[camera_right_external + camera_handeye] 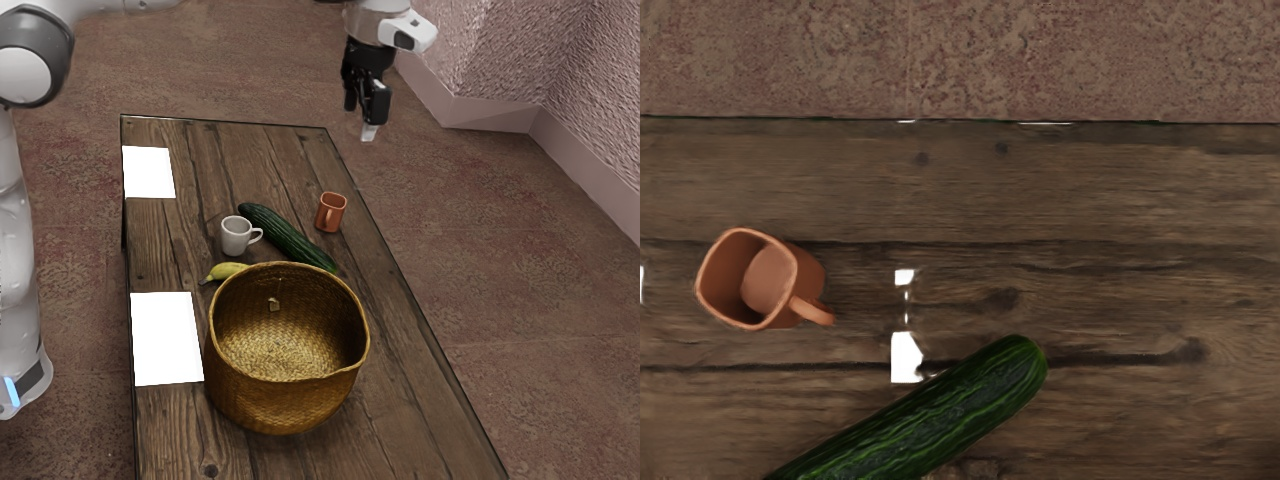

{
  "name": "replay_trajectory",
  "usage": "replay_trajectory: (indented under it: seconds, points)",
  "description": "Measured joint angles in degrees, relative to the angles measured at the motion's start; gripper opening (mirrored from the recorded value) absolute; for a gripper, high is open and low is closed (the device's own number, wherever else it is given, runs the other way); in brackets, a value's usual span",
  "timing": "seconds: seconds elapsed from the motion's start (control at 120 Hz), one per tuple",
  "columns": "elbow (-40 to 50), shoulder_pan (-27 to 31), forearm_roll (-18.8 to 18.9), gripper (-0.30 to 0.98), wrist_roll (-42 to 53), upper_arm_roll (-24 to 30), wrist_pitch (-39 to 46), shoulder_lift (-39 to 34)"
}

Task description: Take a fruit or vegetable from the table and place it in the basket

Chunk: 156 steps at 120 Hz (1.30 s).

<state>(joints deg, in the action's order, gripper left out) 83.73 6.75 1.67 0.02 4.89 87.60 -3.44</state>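
Pick and placing both remain: cucumber [288, 236] and banana [226, 271] lie beyond the near basket [275, 402] (either would do); the far gripper [363, 112] hangs fingers apart, holding nothing.

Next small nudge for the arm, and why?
I'd ease the gripper toward the cucumber's middle, staying high for now. It's well above the table and holding nothing, and the wrist view catches one cucumber end, the rest running out of frame. The orange mug sits close by, so lining up before lowering seems safer.
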Motion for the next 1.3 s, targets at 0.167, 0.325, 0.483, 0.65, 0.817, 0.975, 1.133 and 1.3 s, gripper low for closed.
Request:
replay_trajectory:
  seconds: [0.167,0.325,0.483,0.65,0.817,0.975,1.133,1.3]
  points:
    - [-2.96,5.18,0.51,0.69,0.02,0.48,-1.58,-0.21]
    - [-22.66,6.64,1.78,0.69,-0.01,5.97,-6.94,-1.57]
    - [-22.07,-1.64,2.42,0.68,2.65,9.92,-8.89,6.34]
    - [-21.42,3.16,3.34,0.69,14.76,10.12,-7.46,15.74]
    - [-4.12,2.89,2.75,0.69,24.60,10.40,-0.74,9.52]
    - [14.77,1.53,1.87,0.69,32.94,10.38,12.17,3.78]
    - [26.21,-3.91,1.29,0.68,40.75,3.05,19.37,-2.94]
    - [37.90,3.54,1.53,0.69,47.34,-3.27,24.90,-9.21]
